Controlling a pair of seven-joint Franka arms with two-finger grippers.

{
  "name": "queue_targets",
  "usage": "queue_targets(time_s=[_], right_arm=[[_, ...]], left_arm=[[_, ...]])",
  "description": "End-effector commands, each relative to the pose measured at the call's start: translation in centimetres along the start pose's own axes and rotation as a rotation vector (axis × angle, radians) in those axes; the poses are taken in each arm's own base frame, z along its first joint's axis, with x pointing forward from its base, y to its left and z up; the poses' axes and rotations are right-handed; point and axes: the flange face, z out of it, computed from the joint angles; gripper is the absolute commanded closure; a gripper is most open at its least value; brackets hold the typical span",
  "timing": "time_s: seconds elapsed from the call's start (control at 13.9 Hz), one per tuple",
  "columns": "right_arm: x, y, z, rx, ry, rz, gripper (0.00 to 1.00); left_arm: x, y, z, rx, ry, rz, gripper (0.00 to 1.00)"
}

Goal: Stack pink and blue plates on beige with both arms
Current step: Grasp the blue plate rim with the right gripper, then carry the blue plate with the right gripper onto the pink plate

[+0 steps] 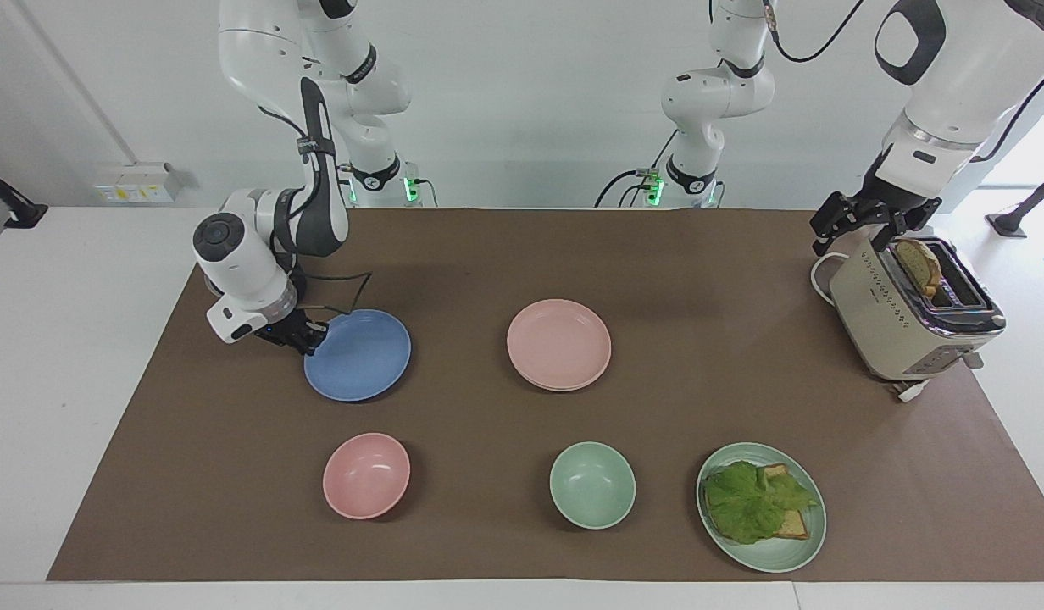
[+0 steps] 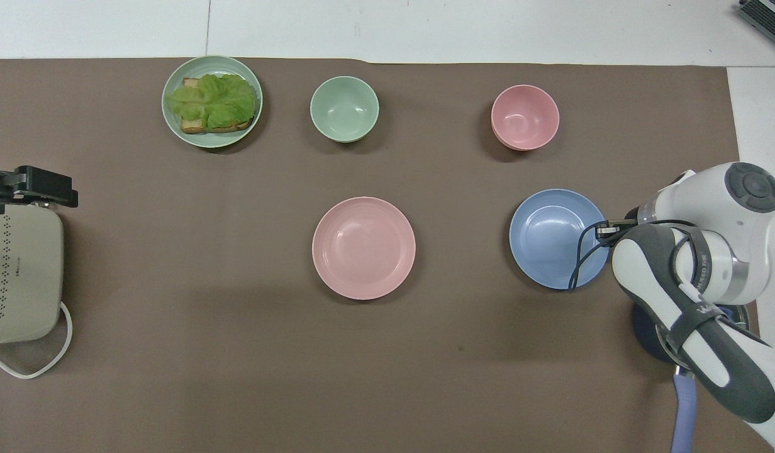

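The blue plate (image 1: 358, 354) (image 2: 558, 239) lies on the brown mat toward the right arm's end. My right gripper (image 1: 312, 336) (image 2: 604, 229) is shut on its rim, on the side toward that end. The pink plate (image 1: 558, 341) (image 2: 363, 247) rests mid-table. Under its edge farther from the robots a thin pale rim (image 1: 564, 388) peeks out; the beige plate is otherwise hidden. My left gripper (image 1: 861, 222) (image 2: 44, 187) hangs open over the toaster's end, holding nothing.
A beige toaster (image 1: 907, 318) with bread in it stands at the left arm's end. Farther from the robots stand a pink bowl (image 1: 366, 475), a green bowl (image 1: 591, 485) and a green plate (image 1: 793, 555) with lettuce and bread.
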Motion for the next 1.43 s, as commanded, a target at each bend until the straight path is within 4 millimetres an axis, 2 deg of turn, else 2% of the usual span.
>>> queue_targets(time_s=[0.0,0.07,0.29,0.43,0.65,0.79,0.93,1.08,1.29,1.36], right_arm=[[0.0,0.2,0.0,0.024,-0.005,-0.001,1.0],[0.2,0.0,-1.0,0.025,-0.003,-0.018,1.0],[0.7,-1.0,-6.1,0.033,-0.035,-0.099,1.0],[-0.2,-1.6,-9.2,0.035,-0.011,-0.187,1.0],[-1.5,-3.2,-12.6,0.078,0.005,-0.295,1.0],[-2.1,-4.0,-14.2,0.103,0.027,-0.331,1.0],[-2.5,-6.7,-14.7,0.108,0.034,-0.375,1.0],[-3.1,-10.7,-14.8,0.106,0.034,-0.417,1.0],[-4.1,-15.8,-14.6,0.103,0.035,-0.38,1.0],[-4.2,-18.1,-14.5,0.105,0.067,-0.364,1.0]], left_arm=[[-0.4,-0.1,-0.4,0.018,-0.008,0.011,0.0],[-0.4,-0.2,-0.4,0.018,-0.006,0.009,0.0],[-0.4,-0.2,-0.4,0.018,-0.008,0.009,0.0],[-0.3,-0.2,-0.4,0.018,-0.005,0.009,0.0],[-0.4,-0.2,-0.4,0.018,-0.008,0.008,0.0],[-0.4,-0.2,-0.4,0.018,-0.006,0.009,0.0],[-0.4,-0.2,-0.4,0.018,-0.006,0.009,0.0],[-0.4,-0.2,-0.4,0.018,-0.006,0.009,0.0],[-0.4,-0.2,-0.4,0.018,-0.008,0.009,0.0],[-0.4,-0.2,-0.4,0.018,-0.006,0.009,0.0]])
